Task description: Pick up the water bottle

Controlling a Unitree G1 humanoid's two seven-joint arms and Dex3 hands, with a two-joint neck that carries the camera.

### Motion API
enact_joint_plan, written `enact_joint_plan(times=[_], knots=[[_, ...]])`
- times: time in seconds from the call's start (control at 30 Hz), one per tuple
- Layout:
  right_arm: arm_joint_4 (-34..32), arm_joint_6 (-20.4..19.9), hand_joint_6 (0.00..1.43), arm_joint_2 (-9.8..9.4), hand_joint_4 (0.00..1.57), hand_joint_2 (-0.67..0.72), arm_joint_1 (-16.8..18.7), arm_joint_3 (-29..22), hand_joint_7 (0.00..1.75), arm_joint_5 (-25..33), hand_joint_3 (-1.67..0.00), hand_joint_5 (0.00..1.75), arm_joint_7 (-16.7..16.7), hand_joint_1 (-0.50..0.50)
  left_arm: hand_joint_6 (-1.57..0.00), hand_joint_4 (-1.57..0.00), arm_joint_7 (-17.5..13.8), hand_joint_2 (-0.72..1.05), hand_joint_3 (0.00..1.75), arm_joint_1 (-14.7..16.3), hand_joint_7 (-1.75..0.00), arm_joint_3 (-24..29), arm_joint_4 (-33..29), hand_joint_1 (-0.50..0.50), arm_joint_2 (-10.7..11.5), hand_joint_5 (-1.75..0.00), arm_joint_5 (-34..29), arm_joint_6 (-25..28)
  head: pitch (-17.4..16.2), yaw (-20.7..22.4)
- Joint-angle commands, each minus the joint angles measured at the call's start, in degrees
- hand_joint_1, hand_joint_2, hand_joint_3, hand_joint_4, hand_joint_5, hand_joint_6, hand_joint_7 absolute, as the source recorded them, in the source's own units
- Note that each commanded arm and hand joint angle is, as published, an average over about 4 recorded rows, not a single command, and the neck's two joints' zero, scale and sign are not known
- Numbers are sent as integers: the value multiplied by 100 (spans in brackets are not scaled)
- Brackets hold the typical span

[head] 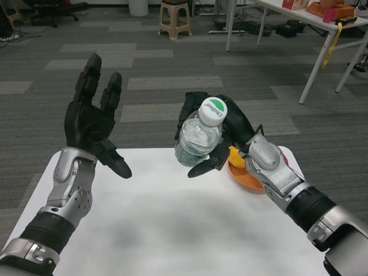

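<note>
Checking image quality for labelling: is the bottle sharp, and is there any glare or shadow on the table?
Head view: the water bottle in the right hand is sharp, cap lettering visible; soft grey shadows mottle the white table, no harsh glare; the left hand is crisp too.

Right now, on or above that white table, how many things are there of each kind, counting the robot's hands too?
Robot hands: 2, the left hand raised with fingers apart, and the right hand holding the bottle
Water bottles: 1, the water bottle, clear with a white and green cap
Orange dishes: 1, the orange dish, partly hidden by the right arm
Yellow things in the dish: 1, the yellow thing, kind unclear
Total: 5
</note>
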Motion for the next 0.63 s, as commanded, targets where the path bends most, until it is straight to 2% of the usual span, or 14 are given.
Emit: enact_joint_plan(times=[0.03, 0.13, 0.2, 0.33, 0.43, 0.5, 0.63], knots=[[-89, -23, 117, -63, 137, -10, -150, -98, 126, 72, -71, 92, -55, 45, 0, 0, 13, -72, 9, 105, 0, 58, -100, -49, 23, 0, 32, -19, 28, 7], [-91, -23, 117, -76, 137, -10, -161, -105, 126, 72, -71, 90, -55, 45, 0, 0, 13, -72, 4, 119, 0, 67, -133, -49, 34, 0, 34, -13, 28, 8], [-86, -23, 117, -78, 137, -10, -167, -111, 126, 72, -71, 95, -55, 45, 0, 0, 13, -72, 0, 119, 0, 72, -135, -49, 36, 0, 38, -13, 36, 38], [-64, -23, 117, -78, 137, -10, -180, -129, 126, 72, -71, 87, -55, 46, 0, 0, 13, -72, 9, 110, 0, 80, -131, -50, 45, 0, 43, -13, 25, 39], [-53, -23, 117, -78, 137, -10, -180, -144, 126, 72, -71, 87, -55, 46, 0, 0, 13, -72, 2, 77, -2, 76, -104, -48, 45, 0, 43, -6, -9, 13], [-47, -23, 117, -78, 137, -10, -180, -151, 126, 72, -71, 87, -55, 44, 0, 0, 13, -72, 4, 66, 0, 76, -87, -48, 49, 0, 43, -4, -18, 18], [-41, -23, 118, -78, 137, -10, -180, -166, 126, 72, -71, 87, -55, 46, 0, 0, 13, -72, 9, 57, 0, 76, -65, -49, 45, 0, 43, -4, -10, 47]])
